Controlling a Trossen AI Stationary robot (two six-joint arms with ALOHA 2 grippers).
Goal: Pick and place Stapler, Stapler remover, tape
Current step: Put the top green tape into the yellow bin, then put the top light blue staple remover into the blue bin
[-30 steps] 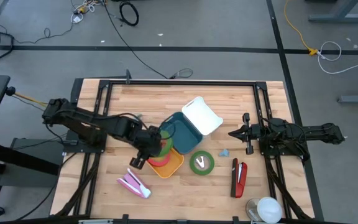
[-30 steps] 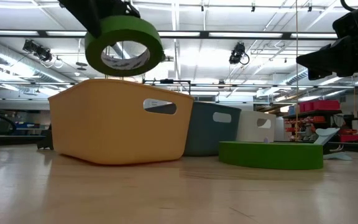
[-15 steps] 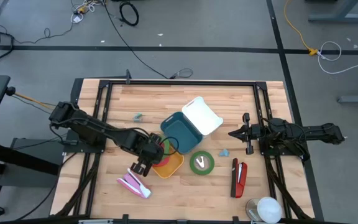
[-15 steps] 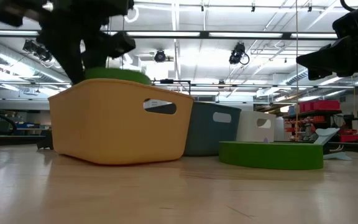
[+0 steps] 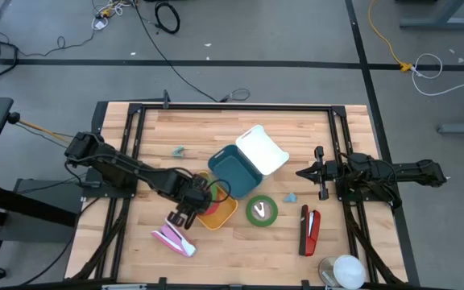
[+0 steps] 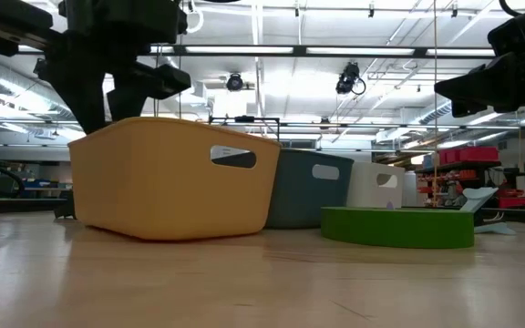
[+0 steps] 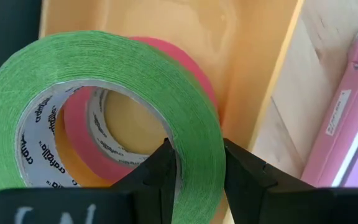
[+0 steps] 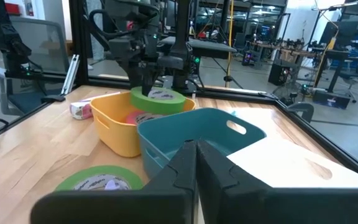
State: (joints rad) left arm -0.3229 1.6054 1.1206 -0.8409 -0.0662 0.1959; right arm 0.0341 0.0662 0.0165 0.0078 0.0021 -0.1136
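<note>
Here, green tape in left claw

small repeated print inside green tape roll, reads 'craftzilla'

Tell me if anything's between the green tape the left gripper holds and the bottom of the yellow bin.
Yes. The left gripper is shut on the green tape roll inside the yellow bin, and a red tape roll already lies in the bin right beneath it, so the green roll would settle on that.
</note>
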